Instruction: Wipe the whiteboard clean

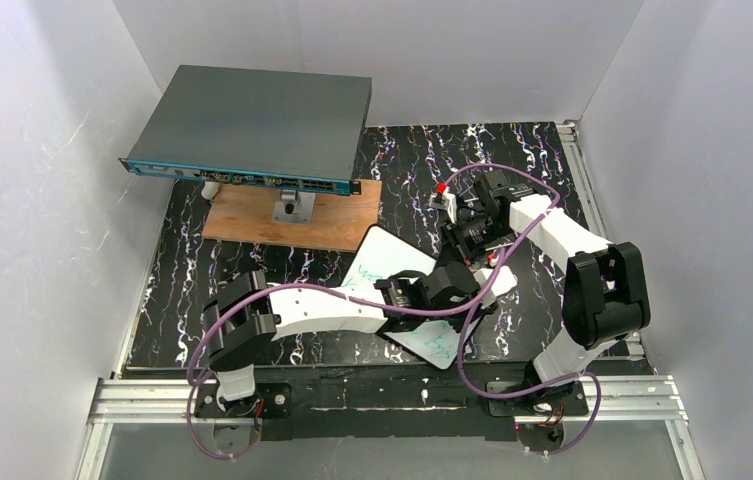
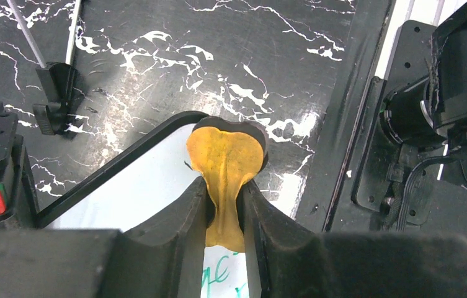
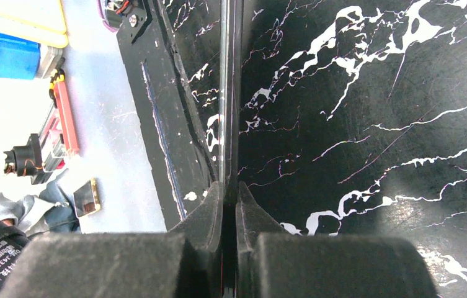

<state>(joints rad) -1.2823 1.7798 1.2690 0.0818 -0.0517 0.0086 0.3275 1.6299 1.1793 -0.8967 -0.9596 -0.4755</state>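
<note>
Looks like mid-wipe. Centre stage for the whiteboard, sitting askew mid-table between the two arms, with green writing left to clear just under the wrist and more scrawl toward both ends in the overhead view. Pressing the yellow eraser pad down at a rounded corner of the board, right against the dark rim.

To do this step well:
- Lay the pad's face flat on the white, not on its edge.
- Press firmly enough to lift ink, lightly enough not to skid the board.
- Sweep in long overlapping strokes from that corner back across the green lines.
- Stop short of the rim, to avoid dropping off onto the black marbled table.
- Brace the board with the other arm throughout.

Now the jaws. On the left gripper: drawn narrow, pinching the pad's neck hard and bulging the rest out above the fingertips. No gap beyond the pad itself. On the right gripper: closed down to a sliver, nipping a thin sheet seen edge-on. Probably the whiteboard's side edge, though hard to confirm from that angle. Nothing else visibly touched by either.
</note>
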